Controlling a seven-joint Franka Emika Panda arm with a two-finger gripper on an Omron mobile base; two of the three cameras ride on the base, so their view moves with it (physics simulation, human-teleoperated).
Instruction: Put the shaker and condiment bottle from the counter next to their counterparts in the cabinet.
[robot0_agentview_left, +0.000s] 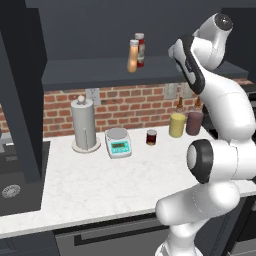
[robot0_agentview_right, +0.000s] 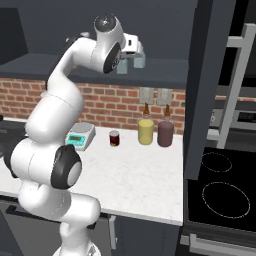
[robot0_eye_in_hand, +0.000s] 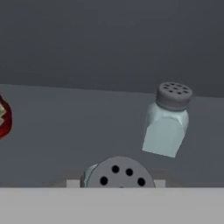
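Observation:
My gripper (robot0_agentview_right: 138, 54) is up at the dark cabinet shelf (robot0_agentview_left: 100, 72), shut on the blue-grey shaker (robot0_agentview_right: 139, 61). The shaker's dark holed cap (robot0_eye_in_hand: 118, 173) sits right under the hand camera. Just beyond it on the shelf stands the pale blue counterpart shaker (robot0_eye_in_hand: 168, 120) with a light grey cap; in the right base view this shaker (robot0_agentview_right: 121, 67) is partly behind my wrist. The orange-tan condiment bottle (robot0_agentview_left: 133, 56) stands on the shelf close beside the red white-capped bottle (robot0_agentview_left: 140, 49), whose edge (robot0_eye_in_hand: 2, 118) shows at the hand view's left. In the left base view my arm hides the gripper.
On the white marbled counter (robot0_agentview_left: 100, 190) stand a paper towel holder (robot0_agentview_left: 84, 125), a kitchen scale (robot0_agentview_left: 118, 142), a small dark-red jar (robot0_agentview_left: 151, 137), a yellow bottle (robot0_agentview_left: 177, 125) and a purple one (robot0_agentview_left: 194, 122). An open cabinet door (robot0_agentview_right: 205, 85) hangs right; a stove (robot0_agentview_right: 220, 195) lies beyond.

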